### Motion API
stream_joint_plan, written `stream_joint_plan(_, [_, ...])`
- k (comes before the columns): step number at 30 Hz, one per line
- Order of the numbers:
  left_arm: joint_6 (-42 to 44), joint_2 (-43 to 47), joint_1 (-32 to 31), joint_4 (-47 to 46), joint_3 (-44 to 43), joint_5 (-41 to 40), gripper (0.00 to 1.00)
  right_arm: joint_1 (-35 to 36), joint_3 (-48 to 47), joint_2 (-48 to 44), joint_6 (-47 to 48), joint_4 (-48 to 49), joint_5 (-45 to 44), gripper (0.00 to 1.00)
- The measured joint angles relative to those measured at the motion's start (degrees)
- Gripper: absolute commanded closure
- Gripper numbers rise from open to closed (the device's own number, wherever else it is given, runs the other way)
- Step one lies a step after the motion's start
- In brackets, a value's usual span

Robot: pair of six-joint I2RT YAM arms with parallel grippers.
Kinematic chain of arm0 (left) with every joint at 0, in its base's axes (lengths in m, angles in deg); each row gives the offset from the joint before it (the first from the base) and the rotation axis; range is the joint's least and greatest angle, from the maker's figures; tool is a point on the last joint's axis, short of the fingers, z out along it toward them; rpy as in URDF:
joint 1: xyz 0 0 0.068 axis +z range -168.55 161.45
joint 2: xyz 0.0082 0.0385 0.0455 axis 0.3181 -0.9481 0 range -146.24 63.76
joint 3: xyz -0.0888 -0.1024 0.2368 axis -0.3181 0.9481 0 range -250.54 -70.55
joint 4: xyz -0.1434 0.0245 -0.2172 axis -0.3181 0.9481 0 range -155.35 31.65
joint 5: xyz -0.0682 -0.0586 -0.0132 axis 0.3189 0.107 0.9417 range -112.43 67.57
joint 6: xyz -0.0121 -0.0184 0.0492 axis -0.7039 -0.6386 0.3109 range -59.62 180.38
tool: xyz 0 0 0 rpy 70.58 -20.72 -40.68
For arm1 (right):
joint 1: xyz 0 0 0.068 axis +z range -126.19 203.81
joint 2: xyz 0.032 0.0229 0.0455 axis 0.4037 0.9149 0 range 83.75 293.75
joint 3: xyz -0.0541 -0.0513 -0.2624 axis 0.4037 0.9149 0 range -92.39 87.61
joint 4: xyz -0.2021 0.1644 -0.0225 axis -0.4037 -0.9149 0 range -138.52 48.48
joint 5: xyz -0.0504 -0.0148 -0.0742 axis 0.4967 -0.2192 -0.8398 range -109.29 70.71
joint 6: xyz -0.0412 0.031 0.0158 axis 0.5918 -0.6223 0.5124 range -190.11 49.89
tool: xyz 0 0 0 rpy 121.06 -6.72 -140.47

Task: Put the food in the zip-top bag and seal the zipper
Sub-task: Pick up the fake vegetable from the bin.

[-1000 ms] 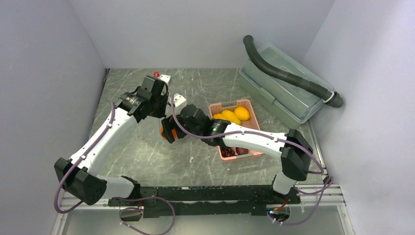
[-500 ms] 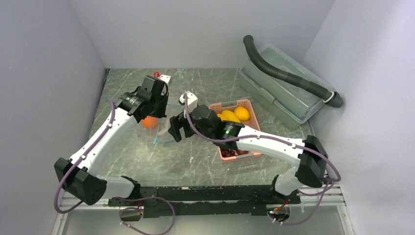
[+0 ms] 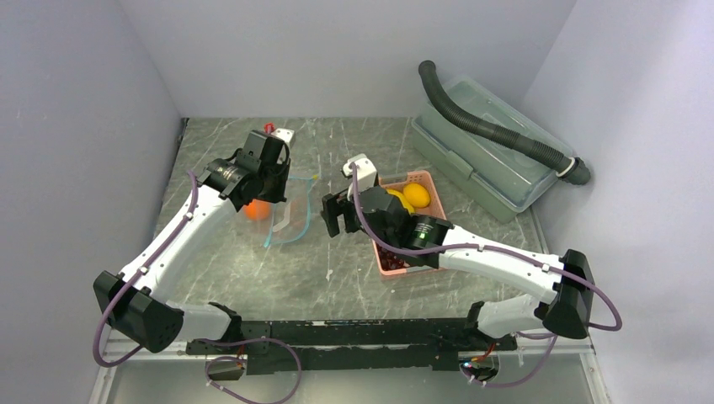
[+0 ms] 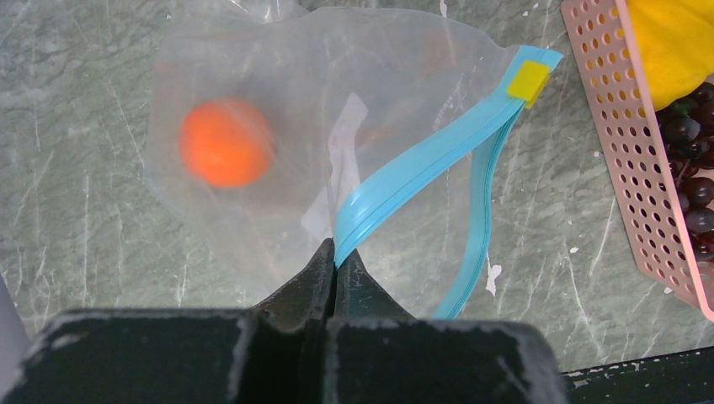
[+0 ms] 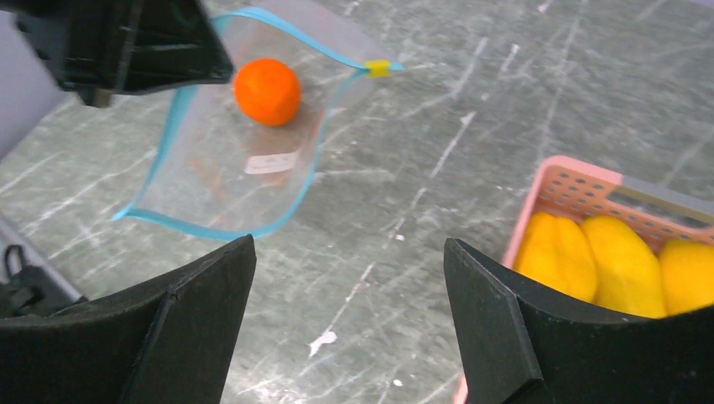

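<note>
Above the table, the right gripper (image 3: 333,217) has drawn back from the zip-top bag (image 3: 295,210) toward the pink basket (image 3: 421,178), jaws apart and empty. A second ago it carried the orange (image 3: 258,209), which now lies inside the bag. At the left wrist, the left gripper (image 4: 335,252) stays clamped on the zipper (image 4: 421,156), holding the mouth open. From the right wrist, yellow fruits (image 5: 606,261) wait in the basket at right, likely next to go in.

Grey marbled table (image 3: 253,269); on it pink basket (image 4: 619,126), clear lidded box (image 3: 480,172), zip-top bag (image 4: 404,84).
</note>
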Motion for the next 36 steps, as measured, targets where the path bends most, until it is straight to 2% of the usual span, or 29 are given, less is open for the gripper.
stream_joint_plan(10, [0.0, 0.0, 0.0, 0.0, 0.0, 0.0, 1.0, -1.0, 0.4, -0.1, -0.1, -9.2, -10.1, 0.17])
stream_joint_plan(13, [0.0, 0.0, 0.0, 0.0, 0.0, 0.0, 1.0, -4.0, 0.6, -0.2, -0.7, -11.7, -10.4, 0.2])
stream_joint_plan(21, [0.0, -0.1, 0.0, 0.0, 0.0, 0.0, 1.0, -16.5, 2.8, -0.9, -2.3, -15.6, -4.3, 0.27])
stream_joint_plan(29, [0.0, -0.1, 0.0, 0.0, 0.0, 0.0, 1.0, -21.4, 2.9, 2.4, -2.7, -15.8, 2.8, 0.34])
stream_joint_plan(36, [0.0, -0.1, 0.0, 0.0, 0.0, 0.0, 1.0, -24.6, 2.9, 8.5, -3.1, -15.8, 7.9, 0.35])
